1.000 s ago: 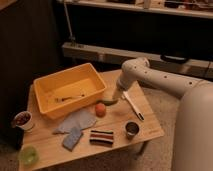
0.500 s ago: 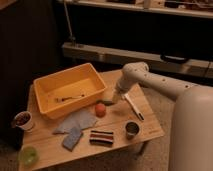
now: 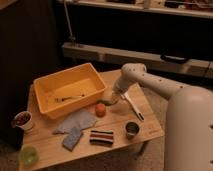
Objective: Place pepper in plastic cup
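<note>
My gripper [image 3: 114, 99] hangs low over the middle of the wooden table [image 3: 150, 125], just right of the yellow bin, and looks open. Beneath its tip a small green pepper [image 3: 108, 102] lies on the table beside a round orange fruit [image 3: 100, 109]. I cannot tell whether the fingers touch the pepper. The pale-green plastic cup [image 3: 28, 156] stands far away at the table's front left corner, upright and apart from everything else.
A yellow bin [image 3: 70, 92] with a utensil inside fills the back left. A white cup [image 3: 22, 120] stands at the left edge and a metal cup [image 3: 132, 129] at the front right. Grey cloths [image 3: 75, 122], a striped block [image 3: 101, 137] and a white-handled utensil [image 3: 134, 106] lie around.
The gripper has edged slightly left and down toward the pepper and the orange fruit. Nothing on the table has moved.
</note>
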Tool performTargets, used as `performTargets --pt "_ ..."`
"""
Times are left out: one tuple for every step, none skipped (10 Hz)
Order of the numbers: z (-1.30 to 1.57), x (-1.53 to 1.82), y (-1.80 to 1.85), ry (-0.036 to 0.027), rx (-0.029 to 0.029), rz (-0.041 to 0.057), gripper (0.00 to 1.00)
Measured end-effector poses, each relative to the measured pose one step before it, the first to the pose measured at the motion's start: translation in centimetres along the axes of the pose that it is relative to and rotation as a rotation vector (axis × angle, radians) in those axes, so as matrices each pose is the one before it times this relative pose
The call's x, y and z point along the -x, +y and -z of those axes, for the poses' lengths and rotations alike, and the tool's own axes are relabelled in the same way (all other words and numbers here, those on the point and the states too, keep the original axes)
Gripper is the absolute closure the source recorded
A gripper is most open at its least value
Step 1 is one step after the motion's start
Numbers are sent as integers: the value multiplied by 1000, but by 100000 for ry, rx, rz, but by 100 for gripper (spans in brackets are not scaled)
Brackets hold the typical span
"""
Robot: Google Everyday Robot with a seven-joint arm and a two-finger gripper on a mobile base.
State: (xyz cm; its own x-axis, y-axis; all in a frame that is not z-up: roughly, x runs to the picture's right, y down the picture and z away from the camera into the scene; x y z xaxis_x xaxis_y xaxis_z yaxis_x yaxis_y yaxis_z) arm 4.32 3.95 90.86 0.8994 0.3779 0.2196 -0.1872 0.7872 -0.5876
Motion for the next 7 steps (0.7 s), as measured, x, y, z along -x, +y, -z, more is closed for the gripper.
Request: performTargets --pt "-673 507 204 -700 1674 898 35" --pt "-1004 788 350 -809 2349 1322 35" --pt "-1086 498 392 -457 2682 715 35" --pt "-955 297 292 -172 2139 186 35" --pt "-953 528 299 -144 2009 309 35" --pt "-1526 647 501 -91 3218 116 35" --pt "-703 53 180 153 1223 -269 37"
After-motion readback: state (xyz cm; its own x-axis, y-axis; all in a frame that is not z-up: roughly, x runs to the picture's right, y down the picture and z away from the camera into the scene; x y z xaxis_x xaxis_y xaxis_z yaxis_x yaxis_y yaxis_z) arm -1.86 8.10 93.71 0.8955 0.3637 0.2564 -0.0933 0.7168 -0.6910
